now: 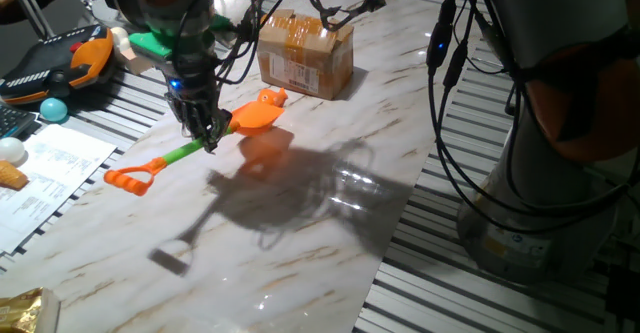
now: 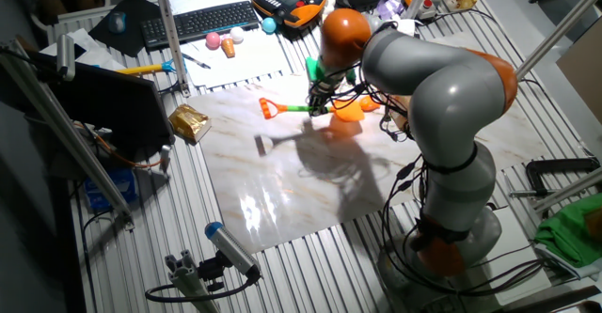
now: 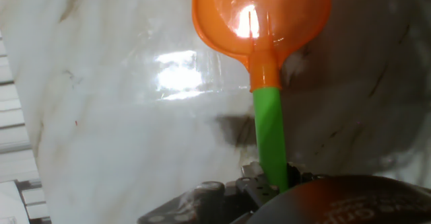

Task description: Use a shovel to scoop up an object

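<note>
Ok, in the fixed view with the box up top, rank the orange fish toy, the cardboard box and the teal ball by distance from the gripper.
From the gripper, which holds the shovel:
1. Orange fish toy, just right, by the blade.
2. Cardboard box, farther right, behind.
3. Teal ball, far left, off the marble.

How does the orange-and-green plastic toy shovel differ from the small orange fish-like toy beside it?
The orange-and-green plastic toy shovel is long; the small orange fish-like toy is far smaller than its blade. The shovel has a green shaft; the toy looks all orange. The hand grips the shovel's shaft; the toy lies free by the brown cardboard box. Both share bright orange plastic.
</note>
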### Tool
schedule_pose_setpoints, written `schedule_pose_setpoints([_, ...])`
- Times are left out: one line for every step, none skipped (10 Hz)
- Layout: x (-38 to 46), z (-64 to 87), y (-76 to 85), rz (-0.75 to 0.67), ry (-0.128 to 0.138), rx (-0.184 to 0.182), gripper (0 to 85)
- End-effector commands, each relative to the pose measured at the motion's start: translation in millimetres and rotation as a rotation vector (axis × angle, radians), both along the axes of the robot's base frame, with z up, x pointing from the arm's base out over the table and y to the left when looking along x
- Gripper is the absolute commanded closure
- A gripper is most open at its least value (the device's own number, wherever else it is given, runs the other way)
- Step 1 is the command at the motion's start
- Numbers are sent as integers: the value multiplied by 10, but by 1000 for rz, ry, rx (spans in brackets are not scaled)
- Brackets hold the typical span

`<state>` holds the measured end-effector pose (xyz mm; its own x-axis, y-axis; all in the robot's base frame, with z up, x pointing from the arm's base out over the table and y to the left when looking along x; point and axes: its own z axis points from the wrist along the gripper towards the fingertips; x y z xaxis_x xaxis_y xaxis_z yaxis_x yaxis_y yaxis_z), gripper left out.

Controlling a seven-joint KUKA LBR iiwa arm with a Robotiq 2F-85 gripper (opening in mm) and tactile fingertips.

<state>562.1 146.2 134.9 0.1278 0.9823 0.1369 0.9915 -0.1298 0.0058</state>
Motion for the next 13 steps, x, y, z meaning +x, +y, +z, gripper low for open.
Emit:
schedule_pose_setpoints([-1,2,4,1,3,6,843])
schedule_pose_setpoints([1,2,12,1,3,9,843])
schedule_pose_setpoints([7,-9,20,2,3,21,843])
schedule_pose_setpoints([13,-28,33,5,3,32,843])
schedule_pose_setpoints([24,-60,51,10,4,36,843])
schedule_pose_setpoints([34,-86,60,21,2,44,843])
schedule_pose_setpoints([48,-111,67,35,1,50,843])
schedule_pose_setpoints([64,-143,74,39,0,54,843])
schedule_pose_setpoints([81,-182,83,47,-1,62,843])
schedule_pose_setpoints([90,-203,84,54,-5,69,843])
schedule_pose_setpoints([95,-217,79,65,-11,72,843])
schedule_pose_setpoints([101,-228,75,75,-20,73,843])
schedule_pose_setpoints([106,-237,71,78,-33,75,843])
